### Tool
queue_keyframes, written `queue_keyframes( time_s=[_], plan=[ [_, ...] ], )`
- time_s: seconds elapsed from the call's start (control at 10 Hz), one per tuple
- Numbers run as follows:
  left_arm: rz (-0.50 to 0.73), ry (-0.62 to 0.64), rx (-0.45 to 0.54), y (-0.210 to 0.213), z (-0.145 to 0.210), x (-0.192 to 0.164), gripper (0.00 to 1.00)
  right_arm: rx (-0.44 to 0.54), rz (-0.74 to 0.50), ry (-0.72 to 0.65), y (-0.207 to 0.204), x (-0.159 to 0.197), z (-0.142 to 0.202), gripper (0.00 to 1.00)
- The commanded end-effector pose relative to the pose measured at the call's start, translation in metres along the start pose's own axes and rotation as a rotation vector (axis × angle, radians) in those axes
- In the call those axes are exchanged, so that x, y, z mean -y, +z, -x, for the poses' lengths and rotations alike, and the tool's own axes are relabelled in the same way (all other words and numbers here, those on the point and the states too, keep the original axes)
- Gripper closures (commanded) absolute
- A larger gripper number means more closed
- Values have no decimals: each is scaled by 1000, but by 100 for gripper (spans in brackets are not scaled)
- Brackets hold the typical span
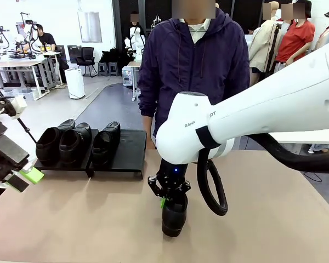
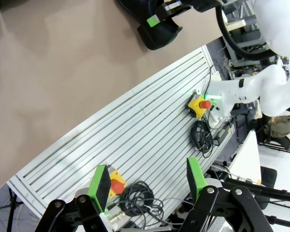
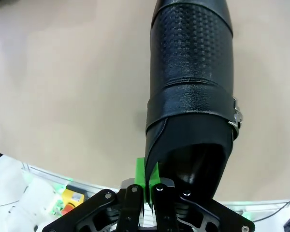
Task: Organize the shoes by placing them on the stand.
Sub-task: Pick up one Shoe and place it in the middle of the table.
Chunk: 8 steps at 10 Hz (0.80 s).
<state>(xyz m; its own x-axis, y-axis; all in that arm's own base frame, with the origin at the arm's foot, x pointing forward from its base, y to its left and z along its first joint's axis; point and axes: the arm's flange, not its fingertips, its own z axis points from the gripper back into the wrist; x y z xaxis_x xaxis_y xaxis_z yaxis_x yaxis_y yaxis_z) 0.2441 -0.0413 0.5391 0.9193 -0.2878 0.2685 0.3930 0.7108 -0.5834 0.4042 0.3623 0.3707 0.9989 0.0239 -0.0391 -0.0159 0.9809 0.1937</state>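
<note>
At 6 o'clock on the tan desk, nearest the robot, the right gripper of the white right arm clenches the rim of a black textured leather dress shoe with a strap and small metal buckle. In the right wrist view its green pads pinch the shoe's heel-side collar edge, and the shoe's toe points away from the camera over the desk. Whether the sole touches the desk or hangs just above it cannot be told.

At 9 o'clock, at the near-left edge, the left gripper hangs released, its green-padded fingers spread well apart and holding nothing. In its wrist view, a grey slatted aluminium panel lies beyond the fingers, carrying two yellow boxes with red buttons and coiled black cables.

Farther off, at 11 o'clock, the low flat black rectangular stand sits on the desk's far side. Three matching black leather shoes sit side by side on its left part, toes away from the robot; its right part is bare.

At 12 o'clock, a person in a dark purple hooded jacket stands just behind the desk's far edge.
</note>
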Motion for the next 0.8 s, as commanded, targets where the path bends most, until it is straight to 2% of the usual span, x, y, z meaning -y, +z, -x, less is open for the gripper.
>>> queue_keyframes(
  time_s=[0.0,0.2,0.3,0.4,0.7],
  plan=[
    [21,1,1,1,1,0,18,-13,12,21,-2,-14,-4,100],
    [21,1,1,1,1,0,18,-48,2,34,-4,-11,-4,100],
    [21,1,1,1,1,0,18,-121,-66,114,-5,-5,-3,100],
    [21,1,1,1,1,0,18,-22,10,21,-10,-6,0,100],
    [21,1,1,1,1,0,18,-22,10,21,-10,-6,0,100]
  ],
)
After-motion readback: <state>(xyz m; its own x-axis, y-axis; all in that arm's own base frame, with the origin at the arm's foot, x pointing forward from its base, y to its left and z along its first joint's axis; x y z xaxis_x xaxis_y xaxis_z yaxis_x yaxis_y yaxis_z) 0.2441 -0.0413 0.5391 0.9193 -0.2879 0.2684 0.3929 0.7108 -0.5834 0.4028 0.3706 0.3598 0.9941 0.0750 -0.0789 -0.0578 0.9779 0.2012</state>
